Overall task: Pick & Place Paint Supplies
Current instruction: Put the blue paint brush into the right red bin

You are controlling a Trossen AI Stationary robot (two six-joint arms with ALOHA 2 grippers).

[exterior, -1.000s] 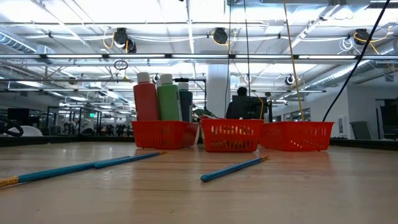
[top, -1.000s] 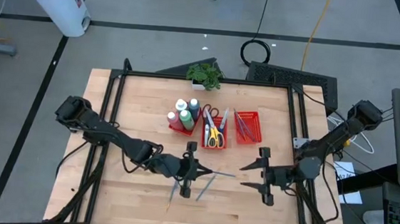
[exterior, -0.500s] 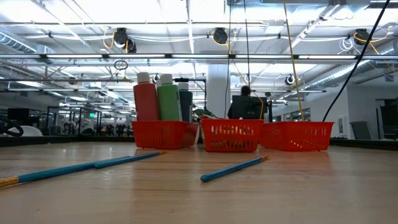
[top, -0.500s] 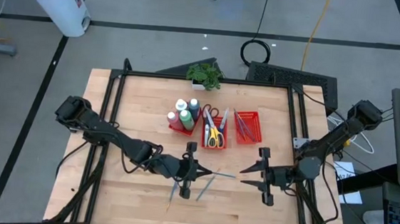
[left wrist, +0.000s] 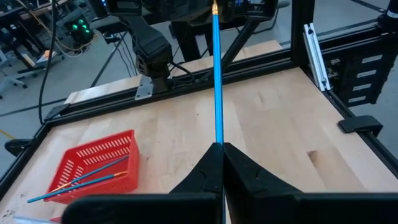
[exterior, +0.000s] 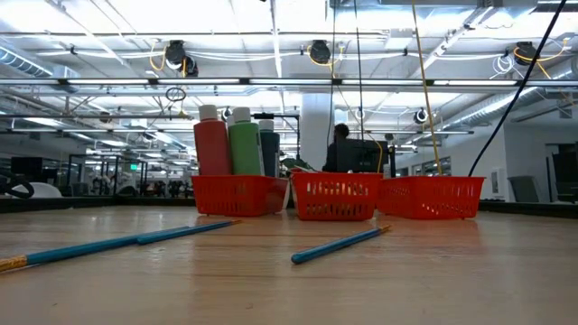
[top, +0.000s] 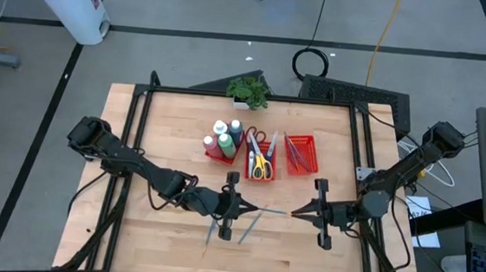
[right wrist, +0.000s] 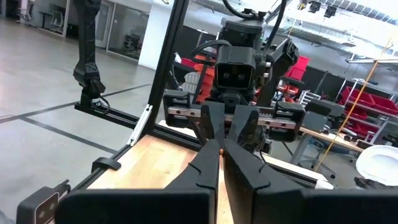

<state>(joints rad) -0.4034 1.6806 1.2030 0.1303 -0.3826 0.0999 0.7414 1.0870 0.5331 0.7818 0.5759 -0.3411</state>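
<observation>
A: High view first. Nearest us, two loose brushes (top: 215, 230) lie on the bench (top: 174, 122) by the left end effector (top: 239, 207), whose fingers are closed on a blue brush (top: 265, 211).

B: Which way does it run?

A: Straight across toward the right end effector (top: 294, 213), which has closed on the far tip, so both arms grip one brush, end to end.

B: A handover, I'd judge; the left must let go next.

A: Beyond them sit three red trays (top: 262, 157): bottles (top: 222, 135), scissors (top: 260, 163), brushes. The right arm is nearer the brush tray.

B: Do the wrist views add anything?

A: The left wrist view shows the shaft leaving its shut fingers (left wrist: 245, 180), in line with the other arm. The low view shows neither end effector.
</observation>
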